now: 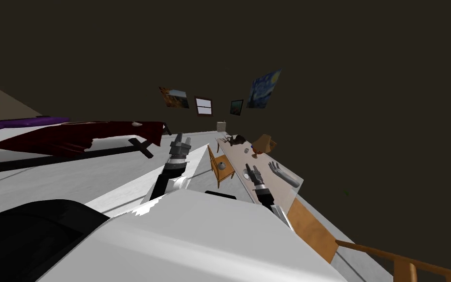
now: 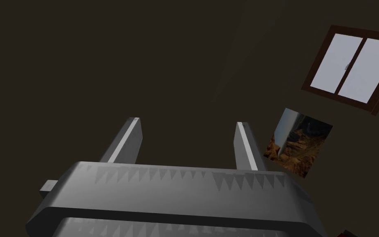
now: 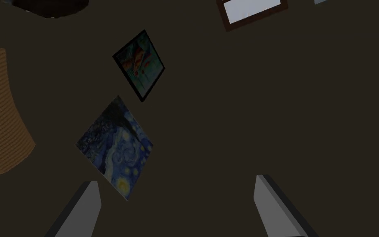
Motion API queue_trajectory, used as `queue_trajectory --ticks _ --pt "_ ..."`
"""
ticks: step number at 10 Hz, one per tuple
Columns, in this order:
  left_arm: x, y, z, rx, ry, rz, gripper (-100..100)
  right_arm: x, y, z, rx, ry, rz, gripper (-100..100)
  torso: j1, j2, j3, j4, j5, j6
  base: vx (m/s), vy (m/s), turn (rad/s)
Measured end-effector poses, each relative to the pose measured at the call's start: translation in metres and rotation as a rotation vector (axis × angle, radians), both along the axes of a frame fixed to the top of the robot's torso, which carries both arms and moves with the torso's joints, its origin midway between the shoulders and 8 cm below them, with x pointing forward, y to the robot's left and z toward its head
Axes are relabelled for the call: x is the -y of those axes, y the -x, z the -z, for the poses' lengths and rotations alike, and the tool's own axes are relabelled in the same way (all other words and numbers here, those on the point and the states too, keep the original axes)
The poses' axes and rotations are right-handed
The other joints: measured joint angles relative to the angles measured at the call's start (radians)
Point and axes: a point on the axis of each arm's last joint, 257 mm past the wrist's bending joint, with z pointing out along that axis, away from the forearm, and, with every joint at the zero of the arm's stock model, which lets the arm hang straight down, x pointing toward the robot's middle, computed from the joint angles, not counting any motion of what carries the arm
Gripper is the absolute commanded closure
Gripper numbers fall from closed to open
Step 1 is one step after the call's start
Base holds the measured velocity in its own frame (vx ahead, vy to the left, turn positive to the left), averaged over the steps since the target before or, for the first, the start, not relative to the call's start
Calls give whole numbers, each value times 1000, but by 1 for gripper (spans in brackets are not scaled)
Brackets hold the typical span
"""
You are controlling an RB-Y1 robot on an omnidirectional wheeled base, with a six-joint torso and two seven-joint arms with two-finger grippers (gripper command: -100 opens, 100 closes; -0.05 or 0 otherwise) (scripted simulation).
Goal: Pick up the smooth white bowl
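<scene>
A small pale round dish [image 1: 245, 175], which may be the white bowl, lies on the long light table [image 1: 278, 196] at my right. My right gripper [image 1: 254, 171] hovers just beside it over the table. In the right wrist view the right gripper [image 3: 178, 201] is open and empty, pointing up at the wall. A second small pale item [image 1: 246, 151] sits farther along the table. My left gripper [image 1: 180, 142] is raised over the floor to the left of the table. Seen from its own wrist, the left gripper [image 2: 186, 135] is open with nothing between its fingers.
The table also holds an orange-shaded lamp [image 1: 263, 143], a dark antler-like piece [image 1: 234, 139] and a grey hand sculpture [image 1: 281, 174]. A wooden chair [image 1: 219, 166] stands against its left side. A dark red slab [image 1: 73, 137] lies far left, a wooden rail [image 1: 405, 262] at lower right.
</scene>
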Motion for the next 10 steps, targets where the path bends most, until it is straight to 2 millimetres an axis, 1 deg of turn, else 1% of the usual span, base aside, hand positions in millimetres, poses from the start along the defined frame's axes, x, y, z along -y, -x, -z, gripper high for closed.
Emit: queue_trajectory --ticks 2,3,4,5,6,7,8,9,10 --pt "0 0 0 0 0 0 0 0 3 22 -43 91 -1 -100 0 1 0 0 0 1 16 0 105" --pt "0 0 0 0 0 0 0 3 7 30 -61 124 1 -100 0 1 1 0 0 1 13 -1 157" --pt "0 0 0 0 0 0 0 5 9 50 -89 169 1 -100 0 1 1 0 0 1 11 -4 94" --pt "0 0 0 0 0 0 0 4 10 57 -100 205 -3 -100 0 1 1 0 0 1 10 0 174" --pt "0 0 0 0 0 0 0 7 14 70 -127 255 -5 -100 0 1 1 0 0 1 9 -5 96" --pt "0 0 0 0 0 0 0 9 18 77 -144 288 -6 -100 0 1 1 0 0 1 9 -3 145" --pt "0 0 0 0 0 0 0 12 19 94 -171 337 -10 -100 0 1 1 0 0 1 9 -4 105" --pt "0 0 0 0 0 0 0 13 22 101 -186 373 -13 -100 0 1 1 0 0 1 8 0 177" --pt "0 0 0 0 0 0 0 21 24 117 -213 426 -18 -100 0 1 1 0 0 1 6 -5 89"
